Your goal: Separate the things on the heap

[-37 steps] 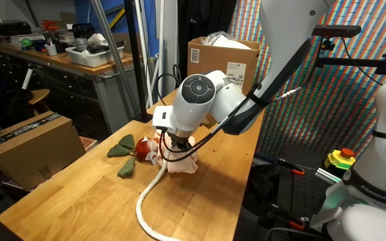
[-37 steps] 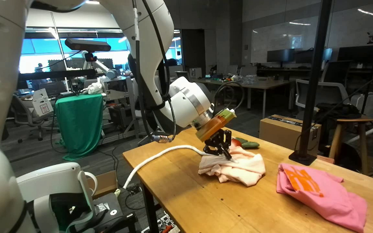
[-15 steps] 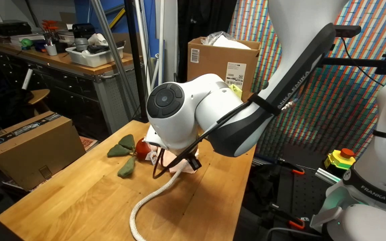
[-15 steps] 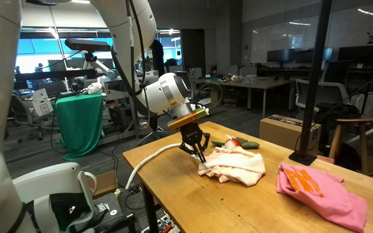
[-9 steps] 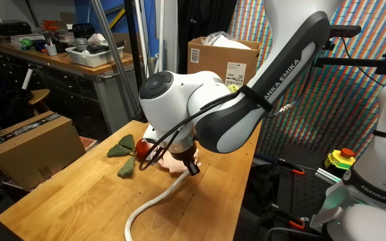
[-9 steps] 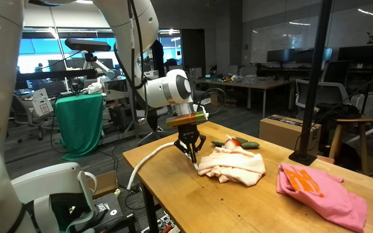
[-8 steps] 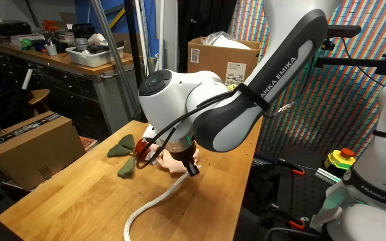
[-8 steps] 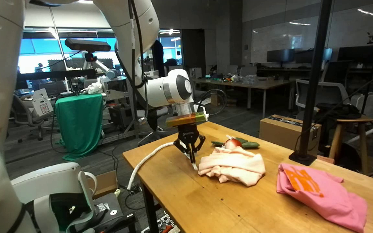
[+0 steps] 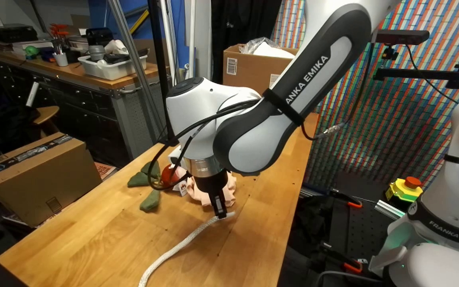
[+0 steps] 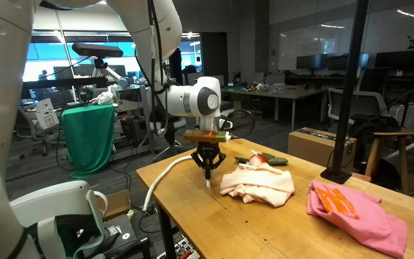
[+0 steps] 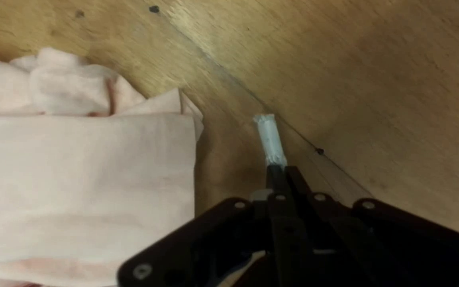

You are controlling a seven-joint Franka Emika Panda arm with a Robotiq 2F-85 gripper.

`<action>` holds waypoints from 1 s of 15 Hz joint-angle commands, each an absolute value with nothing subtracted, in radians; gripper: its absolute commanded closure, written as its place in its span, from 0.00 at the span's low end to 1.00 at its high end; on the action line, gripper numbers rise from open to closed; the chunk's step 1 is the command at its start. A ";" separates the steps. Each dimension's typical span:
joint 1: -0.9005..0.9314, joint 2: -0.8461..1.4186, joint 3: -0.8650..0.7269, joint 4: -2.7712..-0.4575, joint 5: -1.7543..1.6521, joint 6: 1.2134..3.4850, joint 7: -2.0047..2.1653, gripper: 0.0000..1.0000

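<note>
Since the earlier frames, the claw (image 10: 207,176) has carried the end of the white rope (image 9: 185,240) off the pale cloth (image 10: 261,183) and now points down near it. The claw is pinched on the white rope, whose tip sticks out past it. The rest of the rope runs over the edge of the table (image 10: 235,223). The pale cloth lies bunched near the red ball (image 10: 258,159) and green leaves (image 9: 150,201), with the pink cloth (image 10: 361,223) well apart

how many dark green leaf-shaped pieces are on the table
3. In an exterior view, two lie together left of the red thing: an upper piece and a lower piece. The third piece lies below both. More may hide behind the arm.
</note>
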State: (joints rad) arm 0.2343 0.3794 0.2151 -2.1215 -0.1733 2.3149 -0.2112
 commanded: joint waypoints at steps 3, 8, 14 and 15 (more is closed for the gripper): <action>0.207 0.414 0.235 -2.100 -0.051 2.359 -0.215 0.96; 0.201 0.425 0.244 -2.103 0.036 2.370 -0.210 0.96; 0.214 0.419 0.234 -2.115 0.028 2.409 -0.197 0.56; 0.215 0.418 0.233 -2.116 0.025 2.414 -0.196 0.47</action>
State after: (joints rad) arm 0.2194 0.4189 0.2242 -2.1175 0.0284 2.3853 -0.2083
